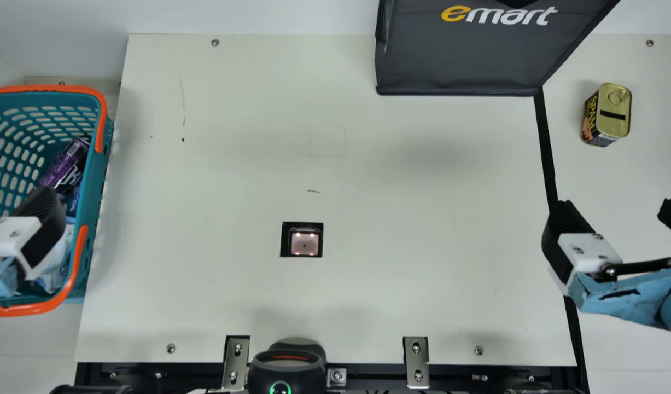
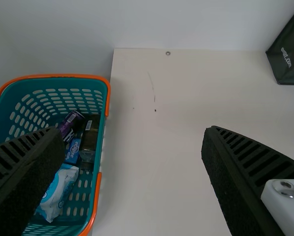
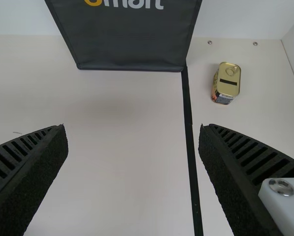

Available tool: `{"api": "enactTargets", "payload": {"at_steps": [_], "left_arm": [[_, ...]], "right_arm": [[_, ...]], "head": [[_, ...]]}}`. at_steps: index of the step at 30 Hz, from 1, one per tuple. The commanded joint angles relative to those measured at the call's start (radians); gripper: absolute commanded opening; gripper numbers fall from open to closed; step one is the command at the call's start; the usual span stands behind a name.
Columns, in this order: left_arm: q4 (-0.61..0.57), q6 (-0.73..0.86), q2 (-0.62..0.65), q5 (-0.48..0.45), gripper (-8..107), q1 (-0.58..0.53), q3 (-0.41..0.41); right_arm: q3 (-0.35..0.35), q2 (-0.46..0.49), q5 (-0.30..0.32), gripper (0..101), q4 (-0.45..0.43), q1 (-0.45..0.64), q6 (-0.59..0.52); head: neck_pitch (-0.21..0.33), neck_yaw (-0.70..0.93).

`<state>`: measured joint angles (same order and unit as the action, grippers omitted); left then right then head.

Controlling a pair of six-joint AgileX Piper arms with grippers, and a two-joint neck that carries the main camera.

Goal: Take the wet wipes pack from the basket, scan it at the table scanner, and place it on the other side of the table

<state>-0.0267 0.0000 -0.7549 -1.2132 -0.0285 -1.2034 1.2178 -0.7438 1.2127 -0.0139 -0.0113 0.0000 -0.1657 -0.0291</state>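
the wet wipes pack (image 2: 60,189) lies inside the basket (image 1: 93,186). in the main view, the left gripper (image 1: 42,224) overlaps the basket, its fingers wide apart. well right of the basket hangs the right gripper (image 1: 617,210), fingers also wide and holding nothing.

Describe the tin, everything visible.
The tin is a rounded-corner block: gold, metal-looking lid with a ring pull near its far end and a black bar across the middle; dark printed sides. It stands upright, lid up, ring pull lying flat, looking unopened. It sits on the table, right of the black tape line. Nothing else touches it.
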Motion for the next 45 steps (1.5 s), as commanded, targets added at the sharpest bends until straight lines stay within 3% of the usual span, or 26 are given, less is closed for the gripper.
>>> {"api": "enactTargets", "payload": {"at_steps": [1,15,34,45], "left_arm": [[0.000,0.000,0.000,0.000,90,0.000,0.000],[0.000,0.000,0.000,0.000,90,0.000,0.000],[0.001,-0.001,-0.001,0.002,90,0.003,0.000],[0.039,-0.088,-0.032,0.064,90,0.122,0.005]], "right_arm": [[0.000,0.000,0.000,95,0.000,0.000,0.000],[0.000,0.000,0.000,95,0.000,0.000,0.000],[0.000,0.000,0.000,95,0.000,0.000,0.000],[0.000,0.000,0.000,95,0.000,0.000,0.000]], "head": [[0.027,0.025],[0.027,0.351],[0.027,0.351],[0.027,0.351]]}}
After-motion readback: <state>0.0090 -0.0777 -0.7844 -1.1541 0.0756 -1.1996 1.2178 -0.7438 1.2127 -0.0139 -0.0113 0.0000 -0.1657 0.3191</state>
